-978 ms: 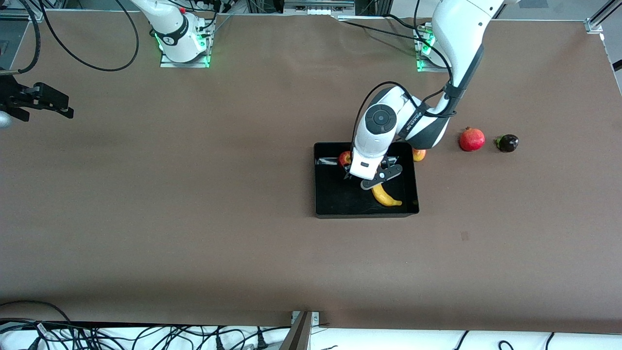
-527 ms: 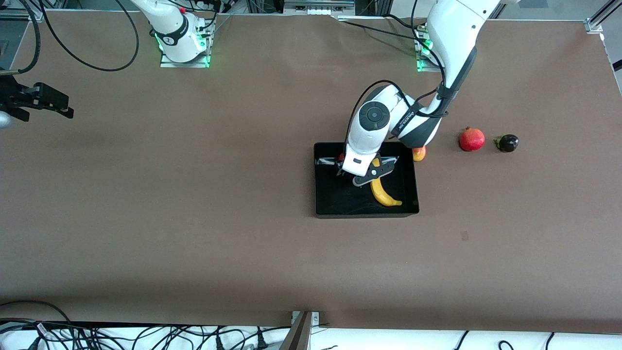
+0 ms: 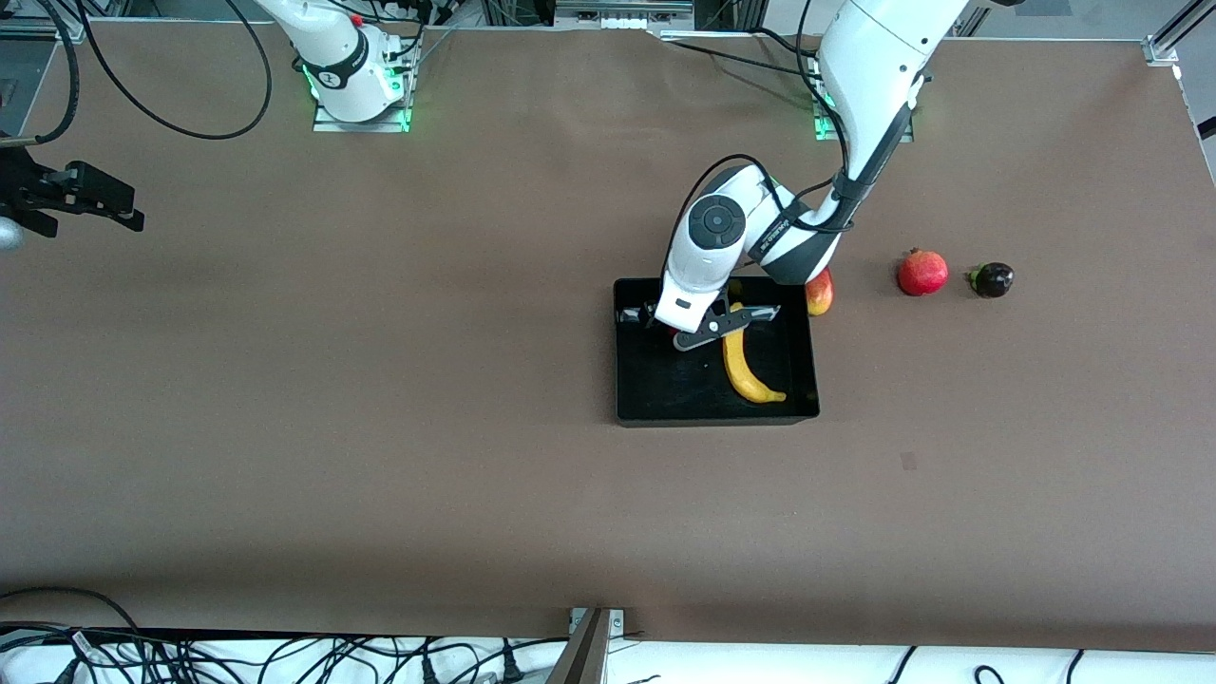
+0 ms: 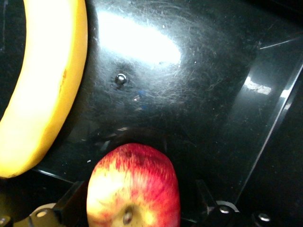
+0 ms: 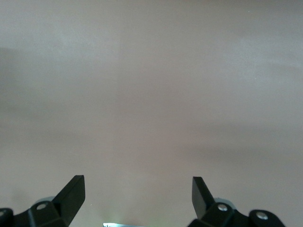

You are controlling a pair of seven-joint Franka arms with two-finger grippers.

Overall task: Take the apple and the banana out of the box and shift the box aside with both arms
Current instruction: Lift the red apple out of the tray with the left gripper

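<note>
The black box [image 3: 665, 385] lies mid-table, toward the left arm's end. The yellow banana [image 3: 742, 368] lies in it, also seen in the left wrist view [image 4: 42, 94]. The red and yellow apple [image 4: 134, 182] rests on the box floor [image 4: 189, 90], beside the banana. In the front view the left hand hides it. My left gripper [image 3: 680, 332] is low in the box, at the part farther from the front camera. Its open jaws [image 4: 137, 196] stand on either side of the apple. My right gripper [image 3: 125, 215] waits open over bare table [image 5: 137, 189] at the right arm's end.
A red-yellow fruit [image 3: 819, 293] lies just outside the box, on the side toward the left arm's end. A red pomegranate [image 3: 922, 272] and a small dark fruit [image 3: 991, 279] lie farther that way. Brown table surface stretches all around.
My left gripper has moved across the box from over the banana to the apple, which the hand now covers in the front view. The right arm has not moved.
</note>
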